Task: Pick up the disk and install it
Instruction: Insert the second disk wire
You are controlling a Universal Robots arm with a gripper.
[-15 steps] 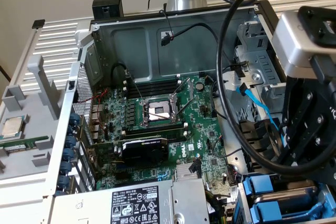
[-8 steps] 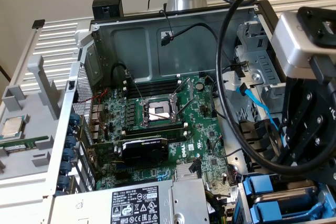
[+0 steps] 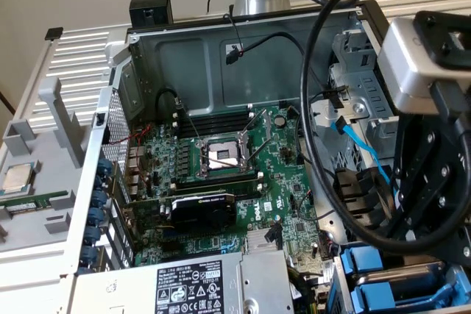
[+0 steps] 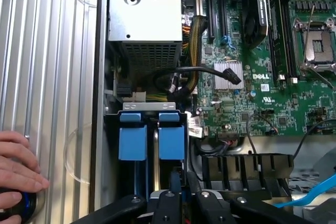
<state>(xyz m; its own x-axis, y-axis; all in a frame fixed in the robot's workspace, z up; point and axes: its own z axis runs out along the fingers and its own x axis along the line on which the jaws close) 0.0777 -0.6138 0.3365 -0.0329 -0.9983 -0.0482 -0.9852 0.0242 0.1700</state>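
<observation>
Wrist view: the black robot gripper (image 4: 176,203) sits at the bottom centre of the frame, its fingers nearly closed on the edge of the silver-grey metal disk in its bright blue plastic carrier frame (image 4: 171,136). The disk stands in the black drive bay (image 4: 113,145) beside a second blue carrier (image 4: 132,136). A person's hand (image 4: 18,169) rests at lower left. Exterior view: the gripper (image 3: 430,182) is at right, above the blue carriers (image 3: 401,284), beside the green motherboard (image 3: 221,174) of the open computer case (image 3: 184,56).
</observation>
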